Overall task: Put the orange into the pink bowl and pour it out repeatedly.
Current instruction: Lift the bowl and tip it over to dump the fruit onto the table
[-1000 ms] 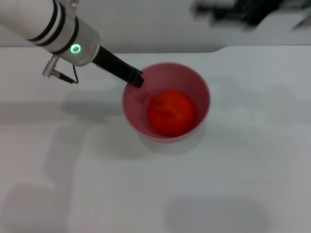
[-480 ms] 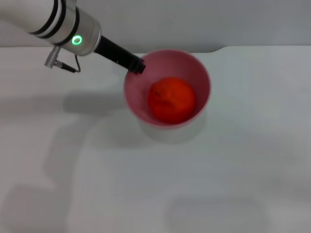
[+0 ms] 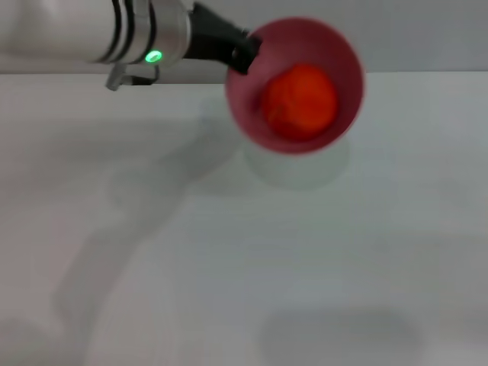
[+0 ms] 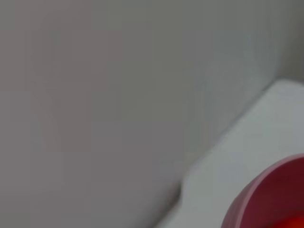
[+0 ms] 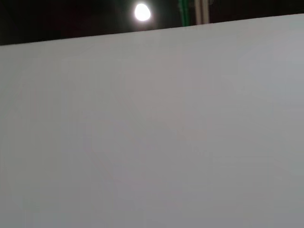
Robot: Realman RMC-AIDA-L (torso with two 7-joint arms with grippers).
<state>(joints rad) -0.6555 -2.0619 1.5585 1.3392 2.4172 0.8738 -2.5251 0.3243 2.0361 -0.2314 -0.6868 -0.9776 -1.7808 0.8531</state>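
Nearest the camera lies the bare white tabletop point(image 3: 252, 267), with a soft shadow on it below the bowl. Above that hangs the smooth, round, matte pink plastic bowl point(image 3: 244, 122), lifted off the surface and tipped so its mouth faces the head camera. The small, round, bright red-orange orange point(image 3: 300, 101) sits inside against the bowl's lower wall. Beyond, at the far left rim, the left gripper point(image 3: 242, 55) is clamped on the bowl's edge, its black fingers pinching the wall, the white arm with a green light reaching in from the left. The left wrist view catches only a sliver of pink rim and a red glow beside the table's edge. The right gripper is out of sight; its wrist camera shows plain white wall. The risk, I'd judge, is the one-sided rim pinch: the fruit's weight shifting during a tilt could twist the bowl in the fingers, or send the orange rolling far across the table and off it.
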